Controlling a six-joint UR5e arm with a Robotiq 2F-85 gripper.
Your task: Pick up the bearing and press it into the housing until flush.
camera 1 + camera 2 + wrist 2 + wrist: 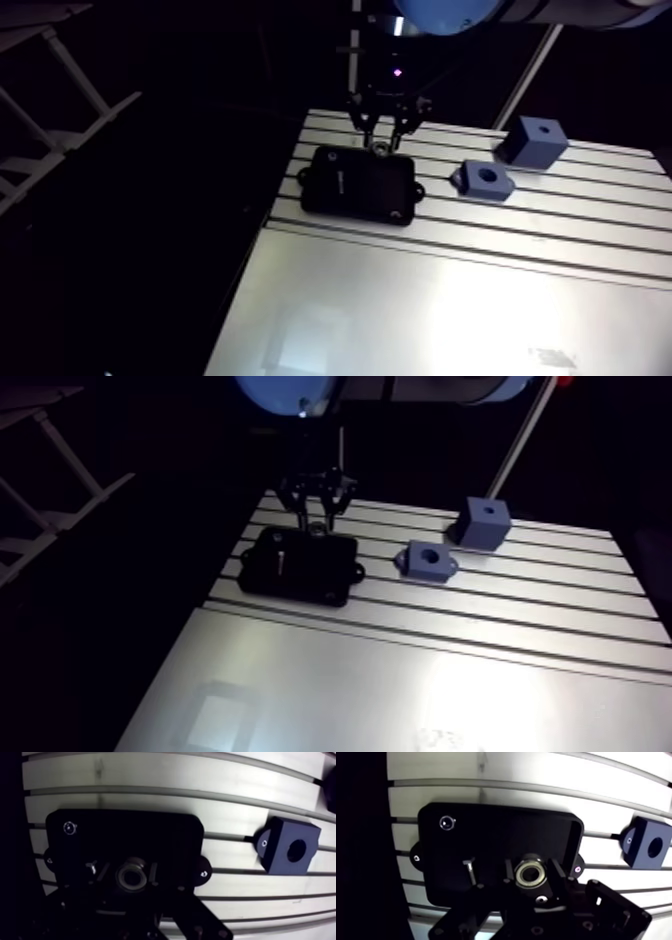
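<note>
In the wrist view a silvery ring bearing (pixel 531 874) sits pressed between the two dark fingers (pixel 557 878) of my gripper (pixel 382 140), which is shut on it. The bearing hangs well above the floor of a black tray (pixel 355 183), near the tray's edge closest to the gripper. The housing, a blue flanged block (pixel 485 180) with a round bore, stands on the slotted table to the right of the tray, apart from the gripper. In the wrist view the blue flanged block (pixel 290 847) appears beside the tray, off to one side of the fingers.
A second blue block (pixel 535 140) with a small top hole stands behind the housing. The tray holds a small metal pin (pixel 470 869) and a screw head (pixel 447 822). The table's left edge (pixel 270 215) runs close beside the tray.
</note>
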